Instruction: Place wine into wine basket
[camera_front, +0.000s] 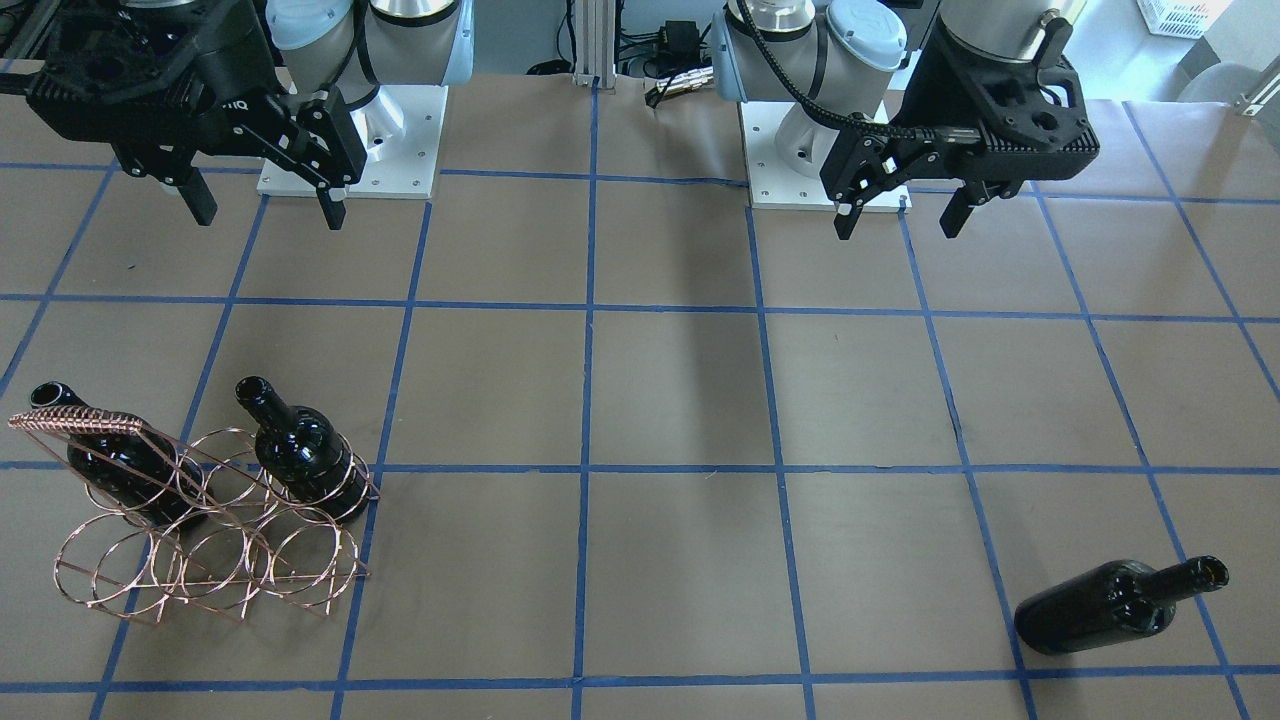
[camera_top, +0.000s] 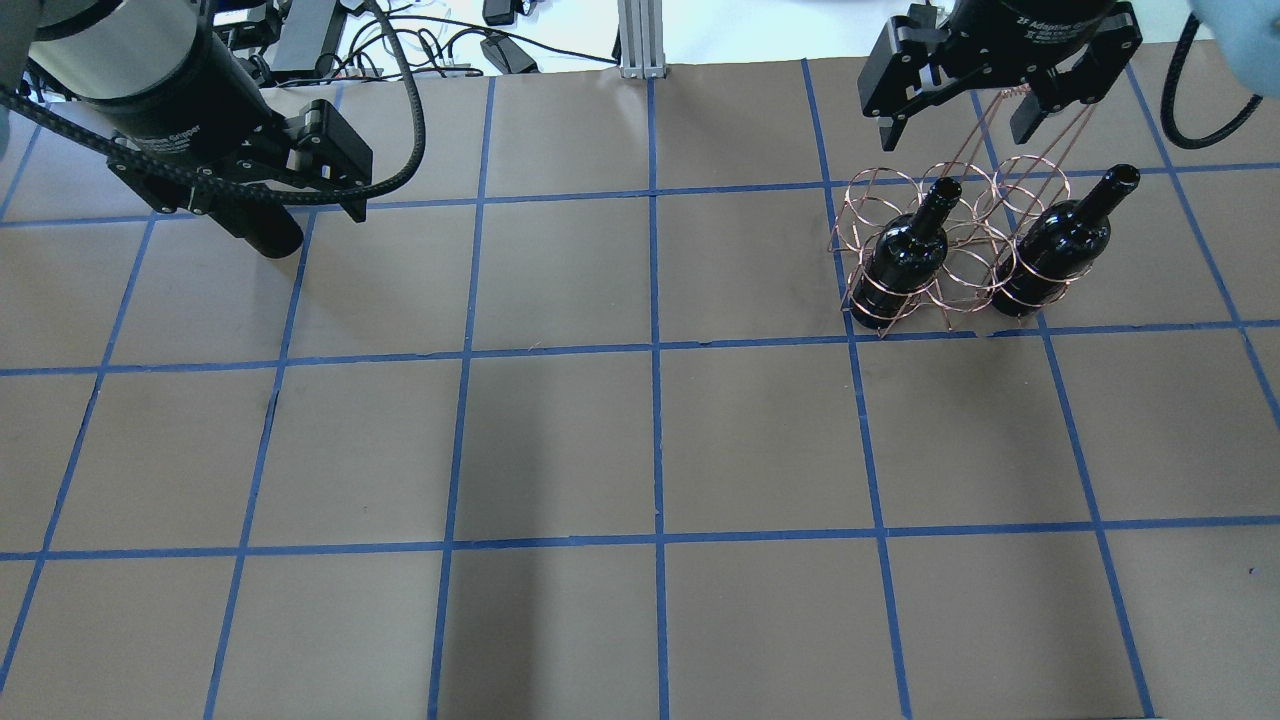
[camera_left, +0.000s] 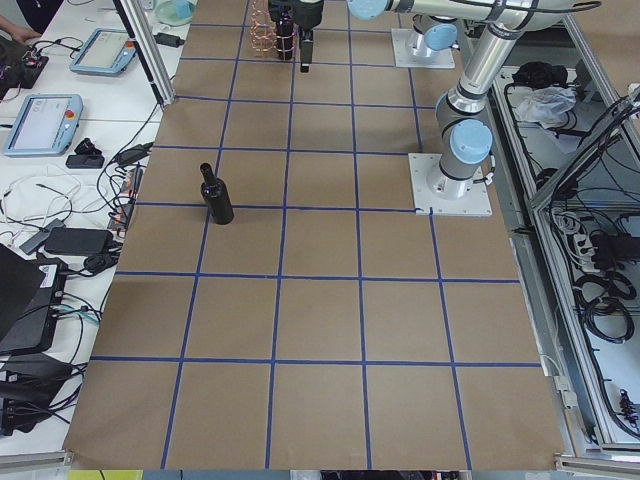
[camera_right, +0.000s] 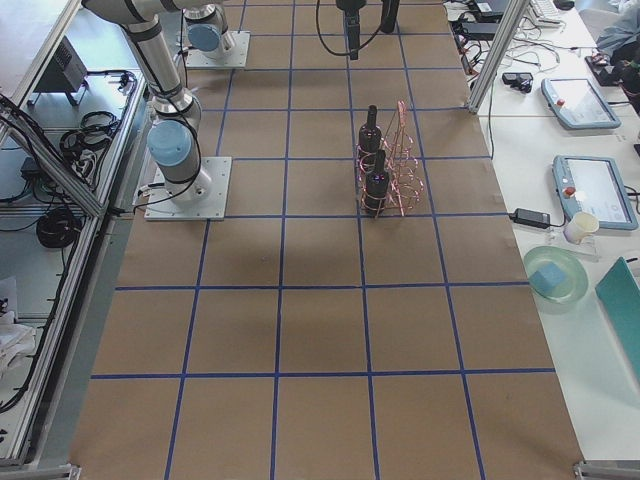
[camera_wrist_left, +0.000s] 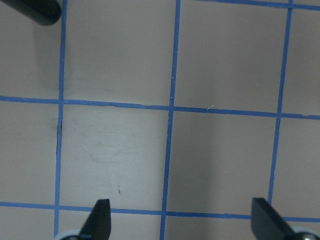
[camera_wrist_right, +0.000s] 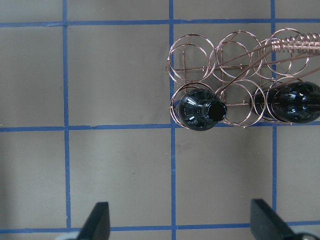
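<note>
Two glossy black bottles are standing upright in the wine basket (camera_top: 960, 250), which is sitting on the table (camera_top: 560, 450) at the robot's right, toward the far edge. One bottle (camera_top: 905, 262) is filling an end ring of the row nearer the robot, and the other bottle (camera_top: 1052, 248) is filling the opposite end ring of that row, both necks rising above the wire. The right gripper (camera_top: 955, 138) is hanging above the table on the robot's side of the basket, its fingers spread wide and holding nothing. A third bottle (camera_front: 1105, 610), the loose wine, is standing upright on the brown paper at the robot's left, well apart from the basket. The left gripper (camera_front: 897, 228) is hovering above the table near it, fingers likewise parted and gripping nothing; its wrist camera is catching only the bottle's edge in the upper left corner.
</note>
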